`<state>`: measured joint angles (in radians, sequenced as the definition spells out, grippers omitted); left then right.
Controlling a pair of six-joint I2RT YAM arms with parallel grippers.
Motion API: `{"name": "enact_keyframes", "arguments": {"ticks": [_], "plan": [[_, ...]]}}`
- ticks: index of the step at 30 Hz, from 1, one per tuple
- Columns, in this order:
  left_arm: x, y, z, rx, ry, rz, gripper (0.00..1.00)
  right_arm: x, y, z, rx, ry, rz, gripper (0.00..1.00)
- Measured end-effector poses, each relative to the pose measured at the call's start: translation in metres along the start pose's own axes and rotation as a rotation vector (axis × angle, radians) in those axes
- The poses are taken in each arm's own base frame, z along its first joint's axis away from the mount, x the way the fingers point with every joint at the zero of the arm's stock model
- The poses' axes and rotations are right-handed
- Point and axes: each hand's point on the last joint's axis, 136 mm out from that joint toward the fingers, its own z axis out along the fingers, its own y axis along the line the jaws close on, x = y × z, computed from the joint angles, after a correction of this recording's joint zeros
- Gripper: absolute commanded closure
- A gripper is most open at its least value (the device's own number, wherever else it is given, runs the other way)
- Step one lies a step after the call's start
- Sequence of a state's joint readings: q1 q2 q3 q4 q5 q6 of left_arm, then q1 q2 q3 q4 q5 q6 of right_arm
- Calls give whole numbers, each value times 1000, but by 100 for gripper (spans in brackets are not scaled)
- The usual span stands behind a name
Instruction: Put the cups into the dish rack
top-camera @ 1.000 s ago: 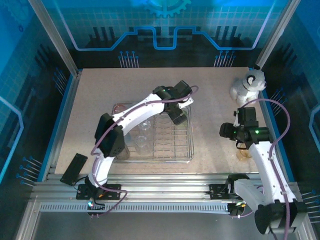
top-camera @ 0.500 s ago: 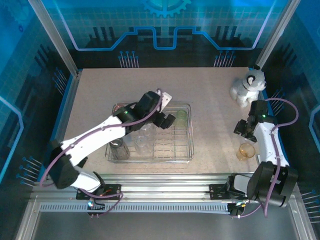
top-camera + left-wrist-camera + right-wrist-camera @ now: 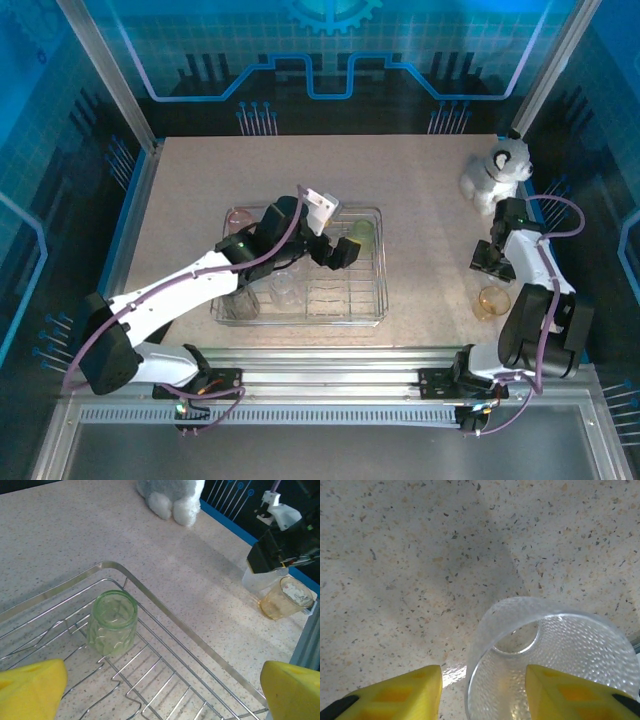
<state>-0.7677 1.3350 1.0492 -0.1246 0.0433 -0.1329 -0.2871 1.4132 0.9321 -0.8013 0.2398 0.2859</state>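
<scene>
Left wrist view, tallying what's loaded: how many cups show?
3: a green cup in the rack, an amber cup on the table at right, a clear cup beside it. Others may be out of frame.

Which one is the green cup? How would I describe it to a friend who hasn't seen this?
Start at the wire rack in the middle of the table. Look in its far right corner: the green cup stands there alone. It is the only green one; the cups at the rack's other end look pink, clear or grey.

Top external high over desk, left wrist low across dish rack, both catching amber cup, right wrist close above clear cup
</scene>
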Motion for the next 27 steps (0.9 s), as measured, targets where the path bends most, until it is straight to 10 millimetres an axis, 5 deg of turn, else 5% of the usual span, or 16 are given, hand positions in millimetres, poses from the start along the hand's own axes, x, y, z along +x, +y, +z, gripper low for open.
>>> {"name": "enact_keyframes", "arguments": {"ticks": [15,18,27], "plan": [[19,-6,7,60,15,-1,1,-20,7,10,89,2,-106,87],[26,-7,7,73,27,-2,1,-20,10,10,81,2,-124,100],[23,-15,5,117,29,-29,1,-21,45,-8,-41,-28,-192,100]]}}
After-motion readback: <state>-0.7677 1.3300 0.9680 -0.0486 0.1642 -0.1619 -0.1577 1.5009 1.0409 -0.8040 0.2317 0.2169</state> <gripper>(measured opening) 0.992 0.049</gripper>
